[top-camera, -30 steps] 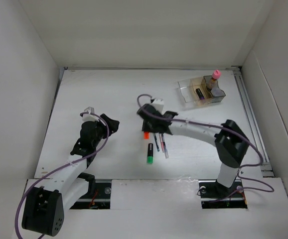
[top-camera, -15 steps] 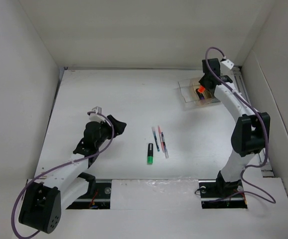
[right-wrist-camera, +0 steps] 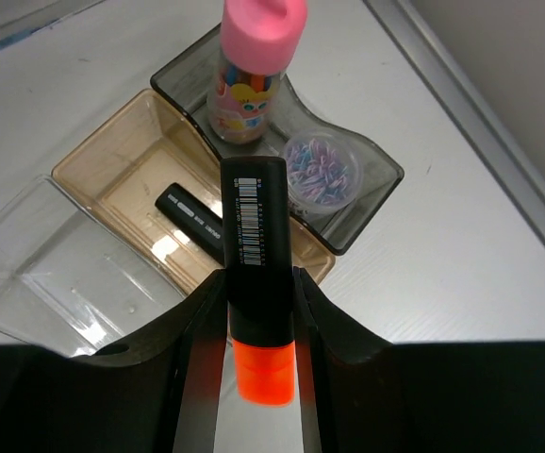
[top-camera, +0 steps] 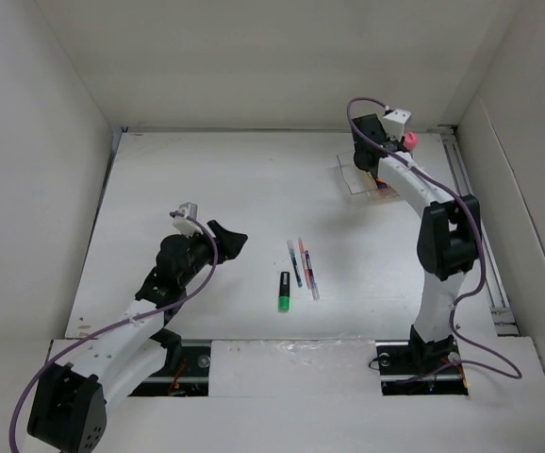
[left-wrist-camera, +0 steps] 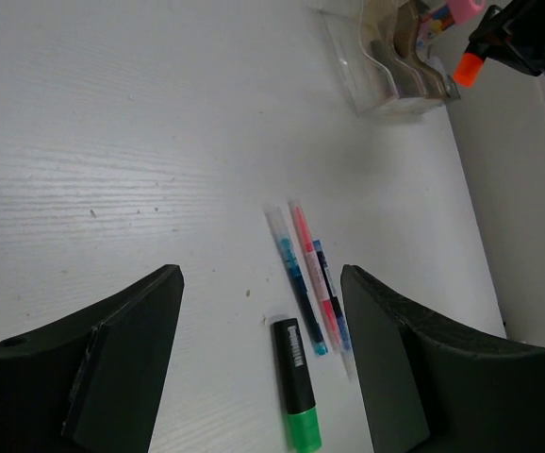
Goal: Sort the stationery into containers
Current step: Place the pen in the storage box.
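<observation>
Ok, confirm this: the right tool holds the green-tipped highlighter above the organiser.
Not green. The right wrist view shows the right tool holding the orange-tipped highlighter above the organiser; the green-tipped highlighter lies by the pens.

white table (top-camera: 206,179) | centre — green highlighter (top-camera: 284,291), three pens (top-camera: 303,265) side by side | far right — organiser (left-wrist-camera: 371,80)

Stubby orange-tipped highlighter (right-wrist-camera: 257,274) gripped mid-frame above the transparent organiser (right-wrist-camera: 93,156), black highlighter (right-wrist-camera: 192,219) flat in its amber compartment, pink-capped bottle (right-wrist-camera: 254,66) upright beside round jar (right-wrist-camera: 320,172) in the smoky one, green-tipped highlighter (top-camera: 284,291) and three pens (top-camera: 303,266) lying at overhead view centre.
</observation>
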Robot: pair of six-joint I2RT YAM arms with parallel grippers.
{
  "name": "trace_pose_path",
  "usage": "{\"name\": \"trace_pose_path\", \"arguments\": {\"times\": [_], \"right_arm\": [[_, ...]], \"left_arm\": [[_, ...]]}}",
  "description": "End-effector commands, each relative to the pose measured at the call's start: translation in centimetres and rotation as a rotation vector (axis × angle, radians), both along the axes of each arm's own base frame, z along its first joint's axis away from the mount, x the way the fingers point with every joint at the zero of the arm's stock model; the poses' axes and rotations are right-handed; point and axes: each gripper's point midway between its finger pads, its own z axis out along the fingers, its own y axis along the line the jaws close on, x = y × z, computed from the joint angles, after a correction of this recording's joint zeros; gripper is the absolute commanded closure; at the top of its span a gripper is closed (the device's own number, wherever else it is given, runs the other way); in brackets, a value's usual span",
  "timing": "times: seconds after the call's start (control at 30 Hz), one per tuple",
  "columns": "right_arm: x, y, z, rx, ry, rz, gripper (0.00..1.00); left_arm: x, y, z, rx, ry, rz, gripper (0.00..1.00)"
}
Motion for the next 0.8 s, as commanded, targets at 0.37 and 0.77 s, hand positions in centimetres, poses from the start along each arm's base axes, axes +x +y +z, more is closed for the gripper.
{"name": "trace_pose_path", "arguments": {"times": [0.37, 0.77], "right_arm": [[2.3, -1.2, 1.6, -0.2, -0.049, -0.085, 0.87], [2.8, -0.5, 0.0, -0.264, -0.013, -0.079, 0.8]], "left_arm": [[0.0, -0.8, 1.9, -0.015, -0.063, -0.041, 0.35], [0.0, -0.5, 1.5, 0.001, -0.038, -0.024, 0.35]]}}
